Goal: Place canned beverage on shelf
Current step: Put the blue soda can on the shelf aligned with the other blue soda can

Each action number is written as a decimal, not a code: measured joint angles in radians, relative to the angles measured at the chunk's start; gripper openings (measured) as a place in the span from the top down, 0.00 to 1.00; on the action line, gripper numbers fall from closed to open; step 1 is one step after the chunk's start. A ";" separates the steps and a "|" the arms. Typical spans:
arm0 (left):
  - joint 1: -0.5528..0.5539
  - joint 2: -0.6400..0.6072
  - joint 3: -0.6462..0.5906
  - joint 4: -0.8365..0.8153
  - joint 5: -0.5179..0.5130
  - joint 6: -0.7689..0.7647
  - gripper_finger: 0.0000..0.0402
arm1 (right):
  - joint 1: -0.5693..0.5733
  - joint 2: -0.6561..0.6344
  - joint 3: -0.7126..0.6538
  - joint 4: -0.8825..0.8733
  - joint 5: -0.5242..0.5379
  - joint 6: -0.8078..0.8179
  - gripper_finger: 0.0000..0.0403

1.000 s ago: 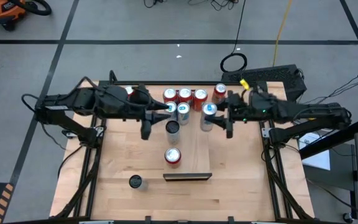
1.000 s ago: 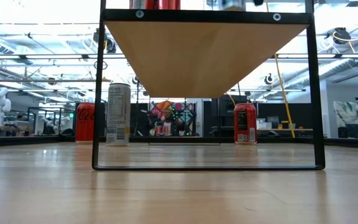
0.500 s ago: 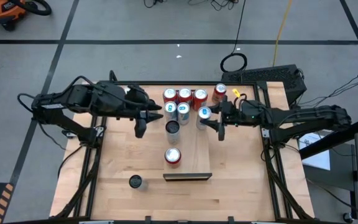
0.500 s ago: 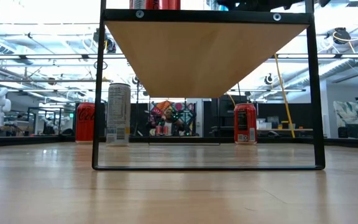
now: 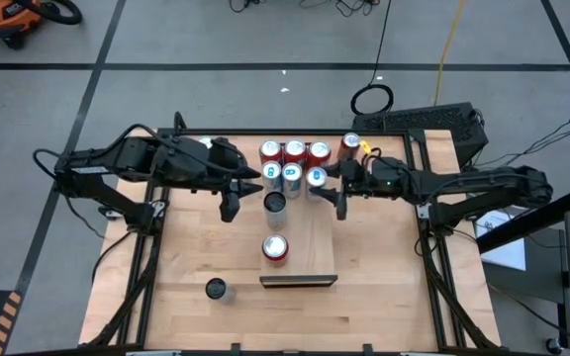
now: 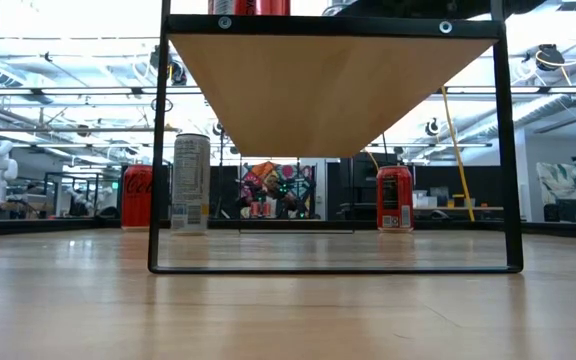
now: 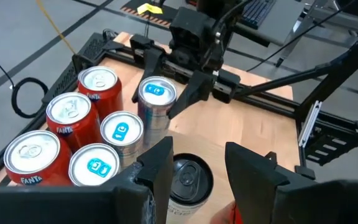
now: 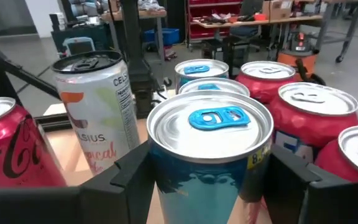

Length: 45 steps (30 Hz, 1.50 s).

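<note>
Blue-tab can (image 5: 316,179) (image 8: 211,146) stands upright on the shelf (image 5: 310,242) near its far end, between the fingers of the right tool (image 5: 331,186), which are still parted and not yet closed on the can body. It sits at the right end of a second row with two more blue-tab cans (image 5: 282,175). Behind them, along the shelf's far edge: three red cans (image 5: 294,151). One further red can (image 5: 350,145) stands to the right of that row, by the far right corner.

Left tool (image 5: 234,194) (image 7: 197,163) hangs over the shelf's left side, fingers parted, nothing between them, just beside a tall pale can (image 5: 275,205) (image 7: 189,180). A red can (image 5: 275,247) stands nearer the shelf's dark end strip (image 5: 298,281). A dark-topped can (image 5: 215,289) stands on the surface (image 5: 196,247) left of the shelf.
</note>
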 joint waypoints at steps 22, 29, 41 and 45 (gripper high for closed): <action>0.000 0.000 0.000 -0.002 -0.002 -0.002 0.63 | -0.033 0.043 0.000 -0.011 -0.051 0.008 0.48; 0.000 0.000 0.000 -0.003 -0.002 -0.002 0.63 | -0.033 0.043 0.000 -0.012 -0.046 0.008 0.41; -0.002 0.000 0.000 -0.028 -0.002 -0.004 0.63 | -0.033 -0.015 0.023 -0.009 -0.045 -0.002 0.29; -0.010 0.000 0.000 -0.028 -0.002 -0.011 0.63 | -0.033 -0.072 0.041 -0.024 0.012 0.001 0.29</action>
